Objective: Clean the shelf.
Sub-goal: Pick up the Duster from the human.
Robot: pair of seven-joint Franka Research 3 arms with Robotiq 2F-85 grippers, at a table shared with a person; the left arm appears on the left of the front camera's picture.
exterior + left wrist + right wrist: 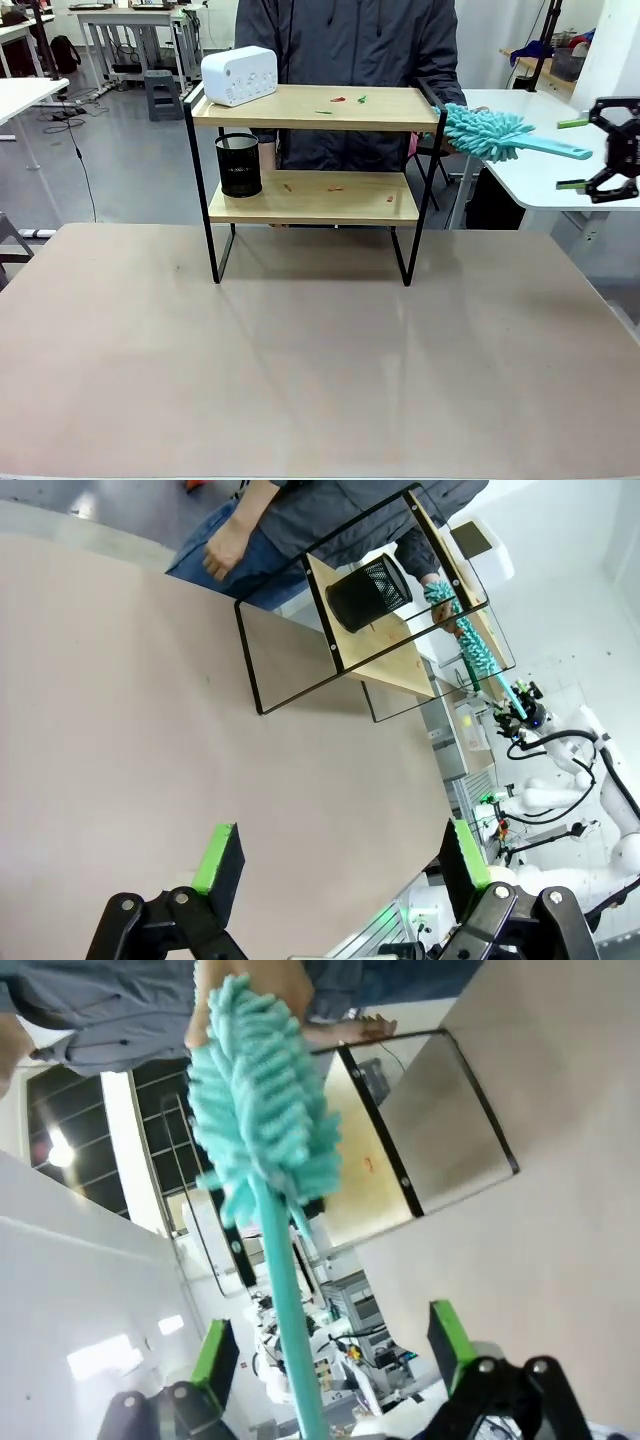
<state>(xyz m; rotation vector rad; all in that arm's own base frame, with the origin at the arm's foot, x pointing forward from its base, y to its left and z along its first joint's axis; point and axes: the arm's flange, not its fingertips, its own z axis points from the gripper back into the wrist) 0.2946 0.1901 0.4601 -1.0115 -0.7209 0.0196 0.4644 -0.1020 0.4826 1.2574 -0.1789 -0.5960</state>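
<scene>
1. Pincers: my right pincer (567,154) is gaping around the duster (490,132) handle, unclamped; my left pincer (340,865) is gaping, empty.
2. Shelf (300,106) is standing on the worktop (300,380), far middle, scraps (338,100) on both boards.
3. I am aiming to centre the handle before clamping.

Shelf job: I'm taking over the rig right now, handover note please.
Left end effector: open, empty, over the table.
Right end effector: open, right of the shelf; the teal duster's handle lies between its fingers, ungripped. The person appears to hold the fluffy end.
Shelf: white power strip on the top board, black mesh pen cup on the lower; small red and green scraps on both boards.
Done: nothing swept yet.
Left: grip the duster, sweep both boards.
</scene>
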